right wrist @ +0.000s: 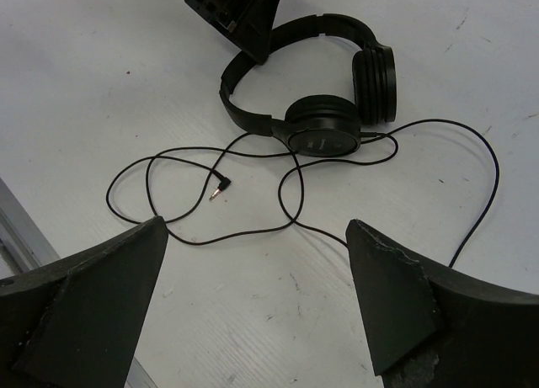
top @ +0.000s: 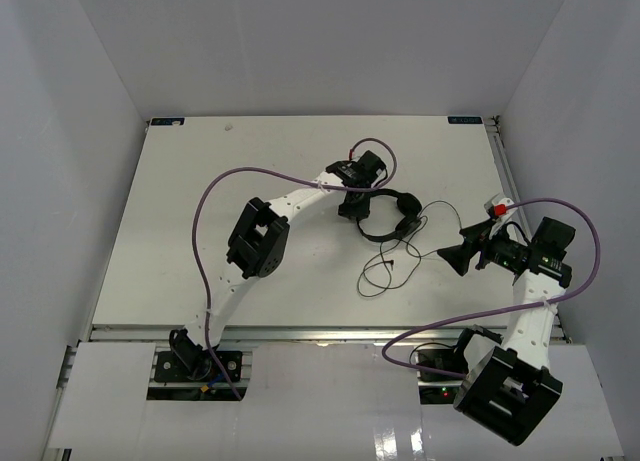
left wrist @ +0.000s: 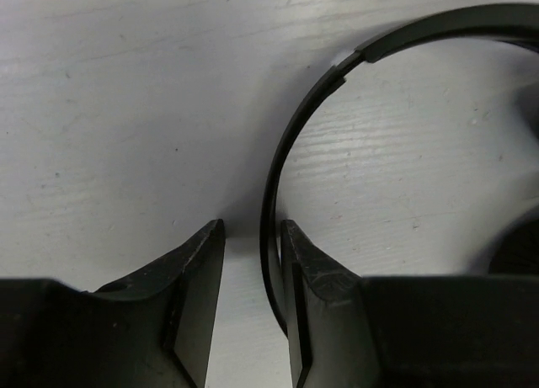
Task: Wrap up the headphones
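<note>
The headphones [top: 404, 225] lay on the counter [top: 180, 201]. Their headband [left wrist: 278, 152] ran between the 2 left fingers [left wrist: 198, 279], which were narrowly parted and not yet clamped. The right fingers [right wrist: 101, 304] gaped wide, with the loose cord [right wrist: 253, 231] sprawled just ahead of them.

Lab test cell: white table [top: 180, 181] boxed by plain white walls [top: 300, 41].

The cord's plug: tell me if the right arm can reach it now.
Probably yes. The plug lies on bare table ahead of the open right gripper, with only loose cord loops around it.
</note>
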Robot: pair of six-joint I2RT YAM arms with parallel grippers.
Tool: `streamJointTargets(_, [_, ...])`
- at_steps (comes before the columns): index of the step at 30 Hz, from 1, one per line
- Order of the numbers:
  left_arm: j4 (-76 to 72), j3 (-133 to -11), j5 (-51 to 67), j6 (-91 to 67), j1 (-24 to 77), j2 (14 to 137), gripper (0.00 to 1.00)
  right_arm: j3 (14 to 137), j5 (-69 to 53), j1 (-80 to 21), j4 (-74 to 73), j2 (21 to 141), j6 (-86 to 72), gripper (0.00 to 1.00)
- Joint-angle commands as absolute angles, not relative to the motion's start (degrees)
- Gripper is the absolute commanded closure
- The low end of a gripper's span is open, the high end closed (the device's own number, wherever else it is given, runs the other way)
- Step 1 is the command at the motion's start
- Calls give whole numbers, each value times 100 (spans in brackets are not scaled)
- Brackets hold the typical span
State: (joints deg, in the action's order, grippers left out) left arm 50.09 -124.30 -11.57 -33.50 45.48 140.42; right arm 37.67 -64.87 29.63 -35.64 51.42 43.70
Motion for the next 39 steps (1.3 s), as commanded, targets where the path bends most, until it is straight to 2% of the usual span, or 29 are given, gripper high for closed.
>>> streamJointTargets(1, [4634,-12618,-881,-2906,4570,14190,56,3741,-6735,3009,-3460,5130,4386,7])
streamJointTargets(7, [4408,-12656,-756,-2583,4561,14278,59,3744,-6776,3023,-3463,5168,4390,7])
streamJointTargets(13, [4458,-12508,-942,-2352,4535,14341,78,3737,-6801,3023,-3463,5210,4418,7])
streamJointTargets(17, [4465,-12228,-1013,-2334,4535,14282,97,3707,-6831,3023,-3463,5227,4469,8])
streamJointTargets(18, [4465,-12169,-1019,-2351,4535,14245,99,3698,-6842,3023,-3463,5221,4487,8])
streamJointTargets(22, [4407,-11826,-1063,-2556,4532,13813,100,3633,-6888,3023,-3477,5192,4616,8])
streamJointTargets(27, [4247,-10870,-1238,-2903,4425,12709,100,3654,-7113,3015,-3938,5185,5136,8])
streamJointTargets(29, [4075,-10207,-1259,-2959,4311,12027,100,3930,-7270,2995,-4919,5305,6181,6])
streamJointTargets(31, [3835,-9593,-1274,-2962,4190,11412,100,4297,-7288,2864,-6437,5577,8366,5])
streamJointTargets(33, [3730,-8961,-1205,-2923,4028,10558,100,4680,-7151,2726,-7370,5900,9295,5])
streamJointTargets(37, [3683,-7961,-1089,-2821,3730,9423,100,4948,-6885,2157,-7298,6173,9095,5])
streamJointTargets(39, [3719,-7489,-1027,-2782,3633,8827,100,4948,-6729,1766,-6853,6104,8333,3])
